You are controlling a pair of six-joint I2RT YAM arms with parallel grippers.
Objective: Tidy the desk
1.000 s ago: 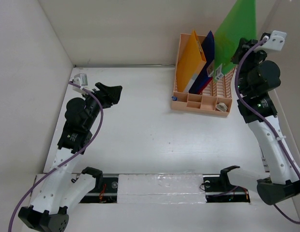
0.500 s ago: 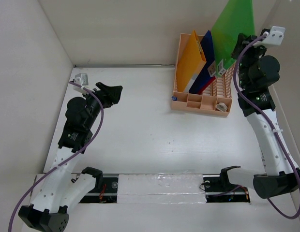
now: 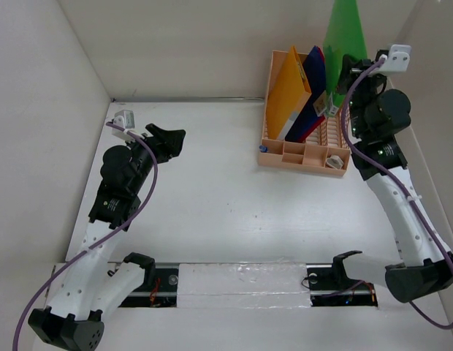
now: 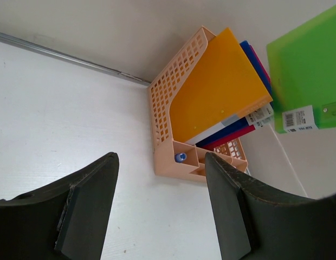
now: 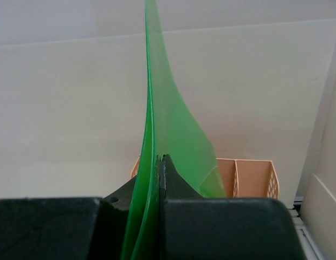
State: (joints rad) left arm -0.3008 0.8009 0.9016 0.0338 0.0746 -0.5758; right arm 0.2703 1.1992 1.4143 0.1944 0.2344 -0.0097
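The desk (image 3: pixel 226 212) is a flat white tabletop. A peach file rack (image 3: pixel 305 150) stands at its back right and holds an orange folder (image 3: pixel 288 91) and dark blue and red folders (image 3: pixel 313 80). My right gripper (image 3: pixel 348 82) is shut on a green folder (image 3: pixel 343 33), held upright above the rack's right slots. In the right wrist view the jaws pinch the green folder (image 5: pixel 168 124) edge-on, with the rack (image 5: pixel 249 176) behind. My left gripper (image 3: pixel 172 139) is open and empty over the desk's left side; its view shows the rack (image 4: pixel 168 124) and green folder (image 4: pixel 306 65).
White walls enclose the desk on the left, back and right. A taped metal rail (image 3: pixel 241 281) runs along the near edge. The rack's front compartments hold a small blue-capped item (image 4: pixel 180 157) and a small white item (image 3: pixel 333 162).
My right gripper has swung left toward the rack, turning the green folder slightly, so its broad face looks narrower and more upright. The left arm has not moved.
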